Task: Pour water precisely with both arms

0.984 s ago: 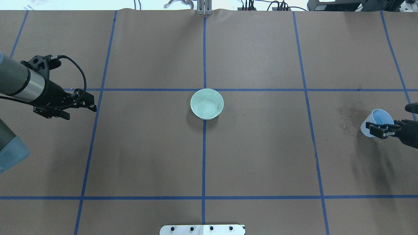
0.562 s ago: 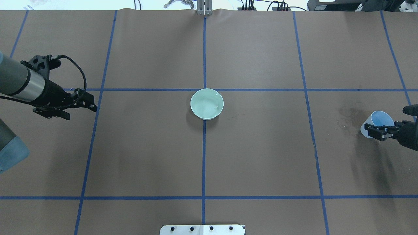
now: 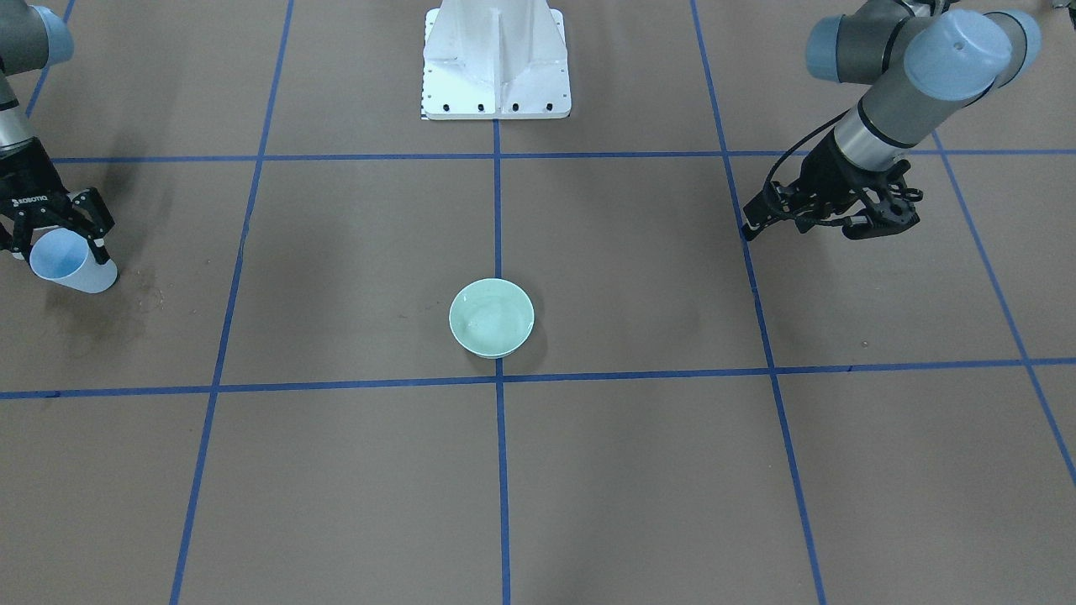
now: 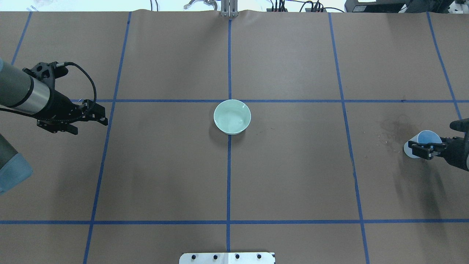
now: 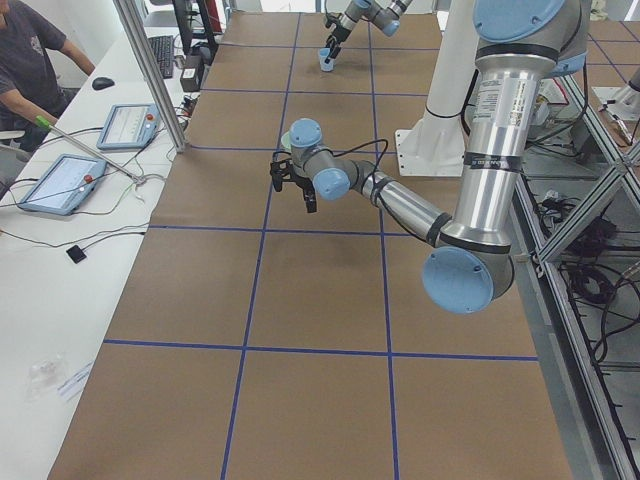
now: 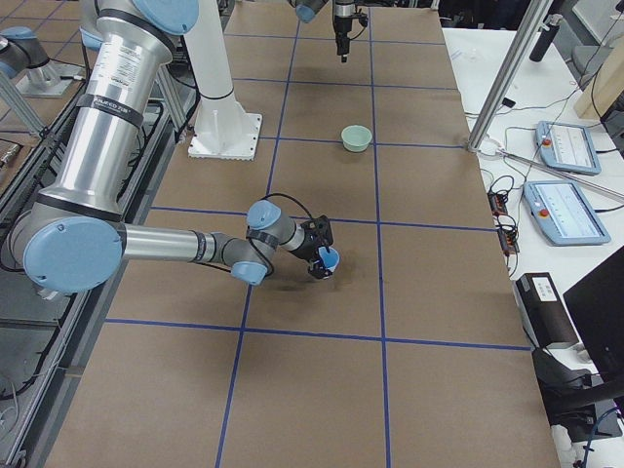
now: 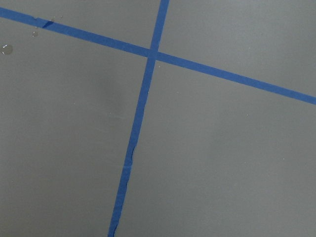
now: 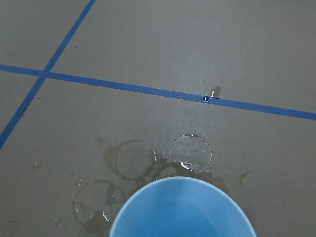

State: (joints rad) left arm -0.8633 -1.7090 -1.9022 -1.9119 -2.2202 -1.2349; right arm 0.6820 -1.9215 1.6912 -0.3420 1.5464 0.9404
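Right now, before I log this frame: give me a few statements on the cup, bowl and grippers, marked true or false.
1. The right gripper holds the blue cup. True.
2. The green bowl sits directly under the left gripper. False: the bowl stands at the middle of the table, well apart from both arms.
3. Wet rings mark the table beside the cup. True.
4. The left gripper holds a second cup. False: it holds nothing and hangs over bare table near a tape line.
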